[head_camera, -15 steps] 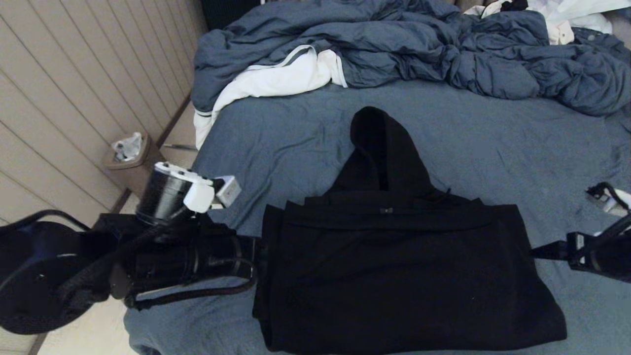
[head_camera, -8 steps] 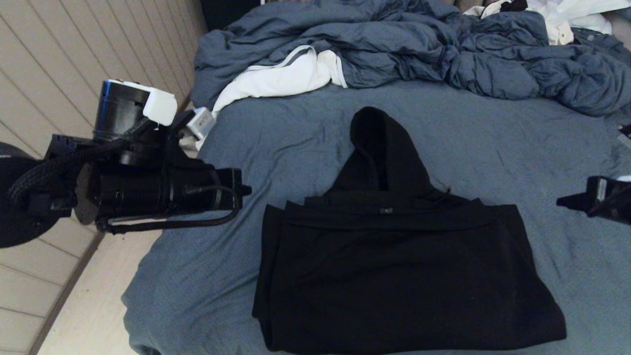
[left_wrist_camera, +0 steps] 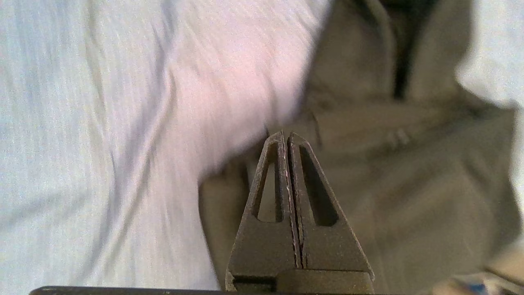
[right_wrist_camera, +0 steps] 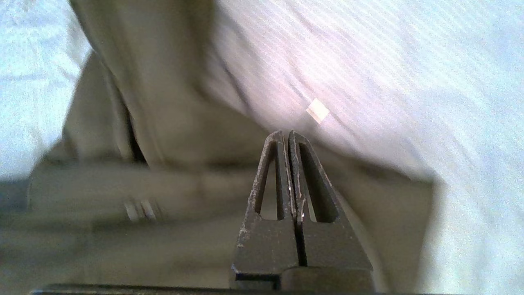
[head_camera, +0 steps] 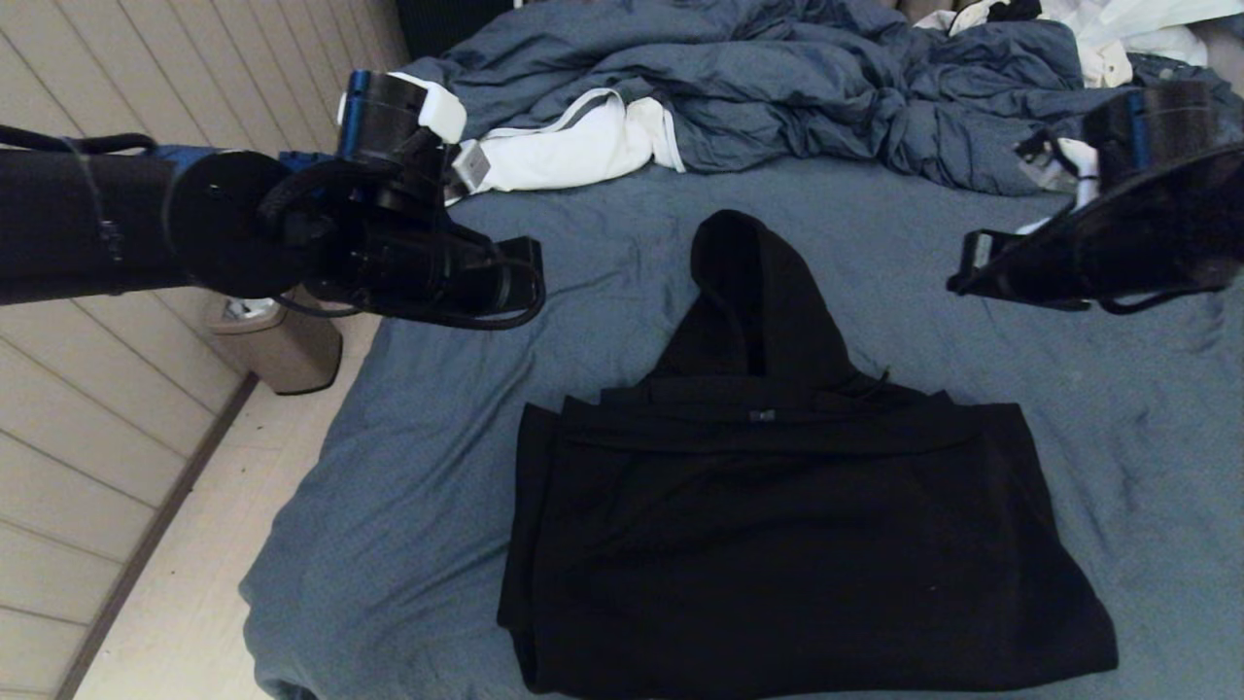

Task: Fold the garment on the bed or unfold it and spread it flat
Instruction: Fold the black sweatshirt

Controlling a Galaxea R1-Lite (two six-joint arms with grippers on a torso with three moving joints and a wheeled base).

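The black hoodie lies on the bed's blue-grey sheet, its body folded into a rectangle with the sleeves tucked out of sight. Its hood points toward the far side. My left gripper hovers above the sheet, left of the hood, shut and empty. My right gripper hovers right of the hood, also shut and empty. In the left wrist view the closed fingertips point at the hoodie. The right wrist view shows the same pressed-together tips over the hoodie.
A rumpled blue-grey duvet is heaped across the far side of the bed, with a white cloth with grey trim at its left end. More white clothes lie at the far right. A bin stands on the floor by the panelled wall.
Both arms have lifted from beside the hoodie's body and swung toward the far side, now flanking the hood. The hoodie has not moved.
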